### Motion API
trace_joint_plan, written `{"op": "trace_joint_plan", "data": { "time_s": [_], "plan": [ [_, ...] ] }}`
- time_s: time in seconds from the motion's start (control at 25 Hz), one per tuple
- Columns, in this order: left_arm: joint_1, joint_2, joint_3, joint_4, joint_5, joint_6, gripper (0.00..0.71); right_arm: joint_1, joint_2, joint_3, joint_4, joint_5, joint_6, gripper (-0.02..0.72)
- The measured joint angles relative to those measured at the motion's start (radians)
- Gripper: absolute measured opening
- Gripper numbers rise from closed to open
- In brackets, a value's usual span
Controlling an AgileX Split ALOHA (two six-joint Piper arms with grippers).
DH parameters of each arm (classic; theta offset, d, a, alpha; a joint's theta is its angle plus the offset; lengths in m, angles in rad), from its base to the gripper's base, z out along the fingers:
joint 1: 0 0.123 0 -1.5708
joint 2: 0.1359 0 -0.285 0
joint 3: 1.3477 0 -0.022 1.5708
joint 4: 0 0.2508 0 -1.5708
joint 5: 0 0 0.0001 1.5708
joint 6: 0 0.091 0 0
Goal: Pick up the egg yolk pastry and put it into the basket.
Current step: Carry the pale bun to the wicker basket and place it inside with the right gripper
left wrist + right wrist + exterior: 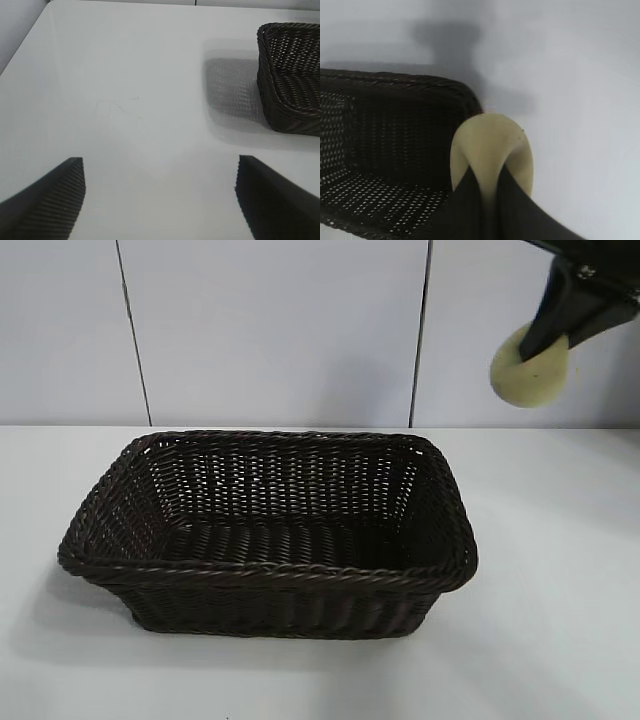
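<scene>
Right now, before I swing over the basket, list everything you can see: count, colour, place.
dark brown woven wicker basket: one, dark brown, middle of the table, nothing inside it.
small pale yellow egg yolk pastry: one, pale yellow, held in the air above and to the right of the basket in the exterior view, squeezed between the right tool's fingers.
white table: one, white, under the basket.
white tiled wall: one, white with dark seams, behind the table.
right tool: one, black, upper right of the exterior view, shut on the pastry.
left tool: one, black, open, over bare table beside the basket, holding nothing.
</scene>
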Motion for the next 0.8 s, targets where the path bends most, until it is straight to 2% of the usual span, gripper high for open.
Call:
{"op": "trace_joint_plan", "data": {
  "time_s": [0.32, 0.52, 0.8],
  "plan": [
    [0.0, 0.0, 0.0, 0.0, 0.0, 0.0, 0.599, 0.187, 0.0, 0.0, 0.004, -0.107, 0.025, 0.024],
    [0.0, 0.0, 0.0, 0.0, 0.0, 0.0, 0.599, 0.214, 0.026, 0.0, 0.007, -0.167, 0.032, 0.024],
    [0.0, 0.0, 0.0, 0.0, 0.0, 0.0, 0.599, 0.215, 0.155, 0.0, 0.032, -0.211, 0.033, 0.024]
  ]
}}
